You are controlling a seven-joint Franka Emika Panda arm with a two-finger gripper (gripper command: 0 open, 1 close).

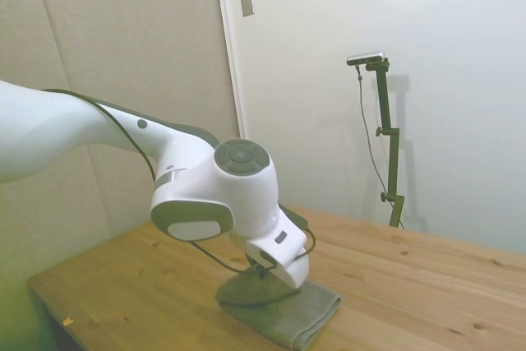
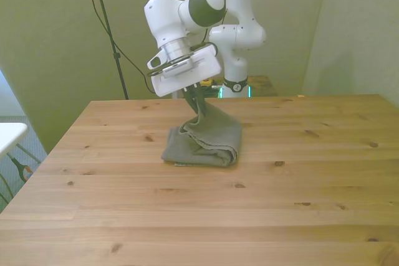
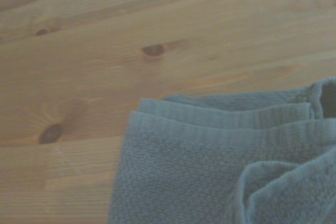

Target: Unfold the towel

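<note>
- While the soft grey-green terry cloth towel (image 2: 202,143) is lying folded near the middle of the pale wooden plank table (image 2: 299,204), one corner of its top layer is rising in a peak to the white two-finger gripper (image 2: 198,103) of the white Franka arm
- Judging by that peak, the dark fingers are pinching the raised cloth, jaws drawn narrow around it
- Most of the towel is resting on the table in stacked layers, its rounded fold facing the front view's right
- Progress is looking early: the top layer is being lifted, but no part is lying spread flat, so nearly the whole unfolding is remaining
- Close up, the wrist view is showing at least two layered edges of the towel (image 3: 220,156) lying on the knotted boards (image 3: 105,77)
- Counting: one towel, one gripper, one arm, one table; nothing else is sitting on the boards
</note>
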